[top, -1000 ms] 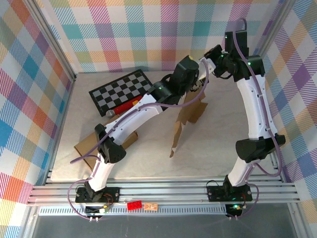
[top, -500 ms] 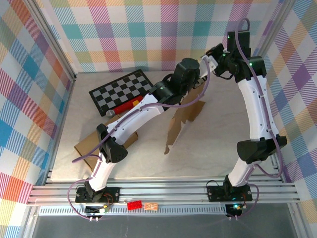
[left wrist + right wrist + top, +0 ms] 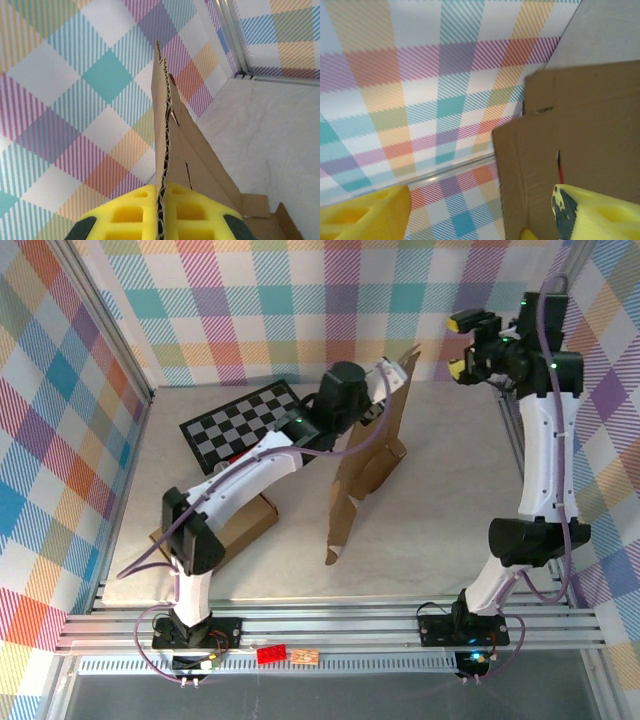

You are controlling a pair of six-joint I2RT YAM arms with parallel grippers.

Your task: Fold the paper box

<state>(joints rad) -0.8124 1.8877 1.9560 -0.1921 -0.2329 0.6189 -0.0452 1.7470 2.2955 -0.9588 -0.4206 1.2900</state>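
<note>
The paper box is a flat brown cardboard blank [image 3: 362, 465] held upright, its top corner near the back wall and its lower flap touching the table. My left gripper [image 3: 383, 392] is shut on its upper edge. In the left wrist view the yellow pads [image 3: 135, 217] pinch the corrugated edge of the blank [image 3: 187, 150] between them. My right gripper [image 3: 462, 346] hangs open to the right of the blank, high up and apart from it. In the right wrist view the blank [image 3: 580, 140] faces my right gripper [image 3: 480, 215], with its yellow fingers [image 3: 365, 212] spread wide.
A checkerboard [image 3: 245, 420] lies at the back left with a red and black tool [image 3: 243, 454] at its near edge. Another cardboard piece [image 3: 245, 528] lies flat under the left arm. Plaid walls and metal posts close the sides, and a rail [image 3: 320, 625] runs along the front.
My left gripper has shut on the cardboard and drawn it a little to the left. My right gripper has opened, let go of the cardboard and drawn away up and to the right.
</note>
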